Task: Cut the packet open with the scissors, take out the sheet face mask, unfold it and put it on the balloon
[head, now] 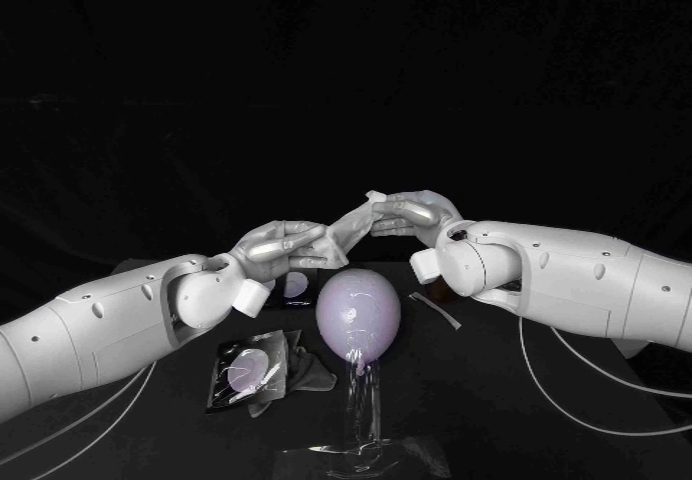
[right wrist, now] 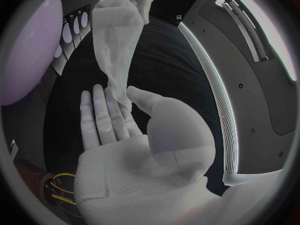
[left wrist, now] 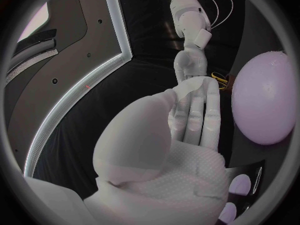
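White sheet mask (head: 351, 225) was held between the left hand (head: 281, 245) and right hand (head: 418, 212), each pinching an end, above and behind the balloon (head: 356, 310). At the left wrist, an edge was pinched at the fingertips (left wrist: 195, 87). At the right wrist, the mask was seen bunched into a narrow band. Unfolding was judged under way, and next it must be spread wide.

Pale lilac balloon (head: 356, 312), white sheet mask (head: 351, 228), black table (head: 469, 430), silver left hand (head: 281, 245) and right hand (head: 418, 212)
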{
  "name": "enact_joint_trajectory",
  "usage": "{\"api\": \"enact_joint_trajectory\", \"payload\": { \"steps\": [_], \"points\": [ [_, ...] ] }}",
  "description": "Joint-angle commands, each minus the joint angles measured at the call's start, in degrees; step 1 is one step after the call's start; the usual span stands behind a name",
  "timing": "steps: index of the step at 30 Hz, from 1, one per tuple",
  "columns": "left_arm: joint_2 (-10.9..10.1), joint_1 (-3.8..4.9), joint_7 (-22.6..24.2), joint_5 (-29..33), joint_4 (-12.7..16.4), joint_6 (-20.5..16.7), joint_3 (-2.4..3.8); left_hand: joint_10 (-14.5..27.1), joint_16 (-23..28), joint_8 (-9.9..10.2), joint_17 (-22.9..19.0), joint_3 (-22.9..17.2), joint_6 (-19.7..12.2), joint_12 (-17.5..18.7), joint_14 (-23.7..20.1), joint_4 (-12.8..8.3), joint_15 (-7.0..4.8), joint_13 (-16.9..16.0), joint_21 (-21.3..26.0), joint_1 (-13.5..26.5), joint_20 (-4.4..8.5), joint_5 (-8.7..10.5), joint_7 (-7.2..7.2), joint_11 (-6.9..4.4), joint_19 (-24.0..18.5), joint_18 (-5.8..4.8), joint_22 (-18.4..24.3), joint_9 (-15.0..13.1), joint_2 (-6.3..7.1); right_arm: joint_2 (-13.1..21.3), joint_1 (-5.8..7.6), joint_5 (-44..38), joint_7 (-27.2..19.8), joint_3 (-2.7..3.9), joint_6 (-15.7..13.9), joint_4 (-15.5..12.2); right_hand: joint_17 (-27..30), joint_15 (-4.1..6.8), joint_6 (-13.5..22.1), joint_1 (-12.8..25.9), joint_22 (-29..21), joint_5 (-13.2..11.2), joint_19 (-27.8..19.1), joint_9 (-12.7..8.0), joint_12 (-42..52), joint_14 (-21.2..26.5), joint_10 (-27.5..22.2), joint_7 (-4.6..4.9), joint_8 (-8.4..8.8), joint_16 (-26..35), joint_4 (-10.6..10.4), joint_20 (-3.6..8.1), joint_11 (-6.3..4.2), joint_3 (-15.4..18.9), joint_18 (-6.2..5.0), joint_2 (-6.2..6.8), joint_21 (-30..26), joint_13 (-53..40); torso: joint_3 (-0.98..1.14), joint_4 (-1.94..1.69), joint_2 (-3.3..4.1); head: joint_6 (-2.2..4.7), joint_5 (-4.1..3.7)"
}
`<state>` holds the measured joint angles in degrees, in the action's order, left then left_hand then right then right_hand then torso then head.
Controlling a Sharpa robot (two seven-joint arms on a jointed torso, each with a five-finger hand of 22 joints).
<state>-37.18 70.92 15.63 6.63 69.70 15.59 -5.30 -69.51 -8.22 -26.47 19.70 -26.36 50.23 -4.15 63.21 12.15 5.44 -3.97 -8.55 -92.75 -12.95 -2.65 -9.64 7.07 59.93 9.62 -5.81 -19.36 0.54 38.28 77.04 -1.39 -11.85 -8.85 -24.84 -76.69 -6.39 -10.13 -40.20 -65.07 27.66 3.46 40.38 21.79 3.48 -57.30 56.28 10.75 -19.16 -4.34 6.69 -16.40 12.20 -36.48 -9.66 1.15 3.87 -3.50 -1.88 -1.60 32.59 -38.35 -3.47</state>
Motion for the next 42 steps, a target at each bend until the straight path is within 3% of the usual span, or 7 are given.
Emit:
{"api": "enact_joint_trajectory", "payload": {
  "steps": [1,20,31,34,35,37,42],
  "points": [
    [0.0,0.02,1.3,0.0,0.6,0.3,0.1,0.1,-0.4,-0.2,0.2,-1.7,0.0,-0.1,0.8,-1.3,-0.2,-0.1,-0.6,1.0,0.32,-0.19,-0.22,-0.14,0.5,0.84,-0.2,-4.3,0.02,-0.9,-0.11,-2.2,5.0,-0.09,2.8,1.7,0.2,-0.13,0.0,0.8,-0.6,-0.1,-0.6,-0.2,0.0,0.6,-0.6,4.91,0.27,0.4,-0.7,-0.18,0.15,1.6,-0.47,1.14,-0.3,-0.1,0.02,0.03,-0.04,-0.01,-0.08],
    [-0.3,0.04,2.4,0.9,2.7,-9.6,0.18,-1.1,-0.5,0.0,0.8,-5.0,0.6,-0.3,2.3,-4.5,-0.63,-0.1,-2.5,4.6,1.22,-0.19,-0.34,-0.35,1.1,0.74,-1.4,-5.5,1.22,-2.3,-0.45,-14.3,10.7,-0.68,2.3,9.9,0.9,-0.32,-0.9,-1.7,-6.9,0.5,-0.5,-2.3,0.5,1.7,-0.7,4.89,-0.93,-0.4,-6.3,-0.16,0.19,12.9,-0.19,1.45,0.1,-0.2,0.08,0.09,-0.04,0.02,-0.08],
    [-0.5,0.05,1.3,1.3,4.0,-16.2,0.18,-1.6,-0.6,0.4,1.0,-5.8,1.2,-0.4,2.8,-5.7,-0.78,-0.1,-3.4,5.6,1.55,-0.19,-0.41,-0.42,1.1,0.66,-1.9,-5.5,1.61,2.9,0.0,-37.7,3.9,0.06,-2.2,-1.9,-10.4,9.88,-12.4,-6.0,-3.0,2.8,22.1,-3.9,11.4,-25.5,20.2,-2.34,-1.88,-20.6,-2.8,8.72,-8.96,8.7,-1.02,2.68,12.6,-4.8,0.06,0.04,-0.04,-0.12,0.04],
    [-0.4,0.05,1.1,1.4,4.2,-17.2,0.18,-1.7,-0.6,0.5,1.0,-6.0,1.4,-0.5,2.9,-6.0,-0.81,-0.1,-3.6,5.9,1.62,-0.19,-0.44,-0.43,1.0,0.63,-2.1,-5.5,1.68,4.0,0.18,-44.6,5.1,0.27,-3.5,-5.9,-25.4,12.3,-16.2,-5.4,1.6,6.4,27.5,-4.8,23.3,-26.7,20.7,-4.62,-0.31,-41.3,-2.4,11.42,-10.73,9.9,-0.38,3.74,19.4,-16.3,0.03,0.05,-0.09,-0.12,0.06],
    [-0.4,0.05,1.0,1.4,4.3,-17.4,0.18,-1.7,-0.6,0.5,1.0,-6.1,1.4,-0.5,2.9,-6.0,-0.82,-0.1,-3.7,6.0,1.64,-0.2,-0.45,-0.43,0.9,0.63,-2.1,-5.5,1.69,4.2,0.22,-46.6,5.6,0.31,-4.1,-7.0,-25.4,12.3,-16.2,-5.4,1.6,6.4,27.5,-4.8,23.3,-26.7,20.7,-4.62,-0.31,-41.3,-2.4,11.42,-10.73,9.9,-0.38,3.74,19.4,-16.3,0.01,0.03,-0.09,-0.11,0.02],
    [-0.4,0.05,0.9,1.4,4.5,-18.1,0.18,-1.8,-0.6,0.7,1.1,-6.4,1.6,-0.5,3.0,-6.4,-0.85,-0.1,-3.9,6.3,1.73,-0.2,-0.48,-0.44,0.8,0.59,-2.3,-5.5,1.77,4.6,0.28,-50.8,7.3,0.39,-5.5,-9.2,-49.2,12.67,-17.2,-4.7,5.7,8.8,27.9,-5.0,51.6,-26.6,22.5,-4.51,0.78,-63.6,-2.5,12.21,-10.77,10.4,-0.43,4.15,23.8,-46.1,-0.01,-0.03,-0.07,-0.01,-0.04],
    [-0.4,0.05,0.5,1.4,5.0,-19.8,0.18,-2.0,-0.7,0.7,1.2,-6.6,1.8,-0.5,3.2,-6.6,-0.88,-0.1,-4.2,6.7,1.79,-0.19,-0.52,-0.45,0.8,0.58,-2.5,-5.5,1.8,4.5,0.23,-59.9,13.5,0.48,-8.9,-13.2,-70.5,12.04,-17.3,-2.9,17.5,10.3,30.0,-4.2,72.7,-29.8,26.2,-4.44,1.69,-79.3,-3.7,12.37,-10.51,10.9,0.56,5.31,36.6,-70.5,-0.01,-0.06,-0.02,0.15,-0.04]
  ]
}}
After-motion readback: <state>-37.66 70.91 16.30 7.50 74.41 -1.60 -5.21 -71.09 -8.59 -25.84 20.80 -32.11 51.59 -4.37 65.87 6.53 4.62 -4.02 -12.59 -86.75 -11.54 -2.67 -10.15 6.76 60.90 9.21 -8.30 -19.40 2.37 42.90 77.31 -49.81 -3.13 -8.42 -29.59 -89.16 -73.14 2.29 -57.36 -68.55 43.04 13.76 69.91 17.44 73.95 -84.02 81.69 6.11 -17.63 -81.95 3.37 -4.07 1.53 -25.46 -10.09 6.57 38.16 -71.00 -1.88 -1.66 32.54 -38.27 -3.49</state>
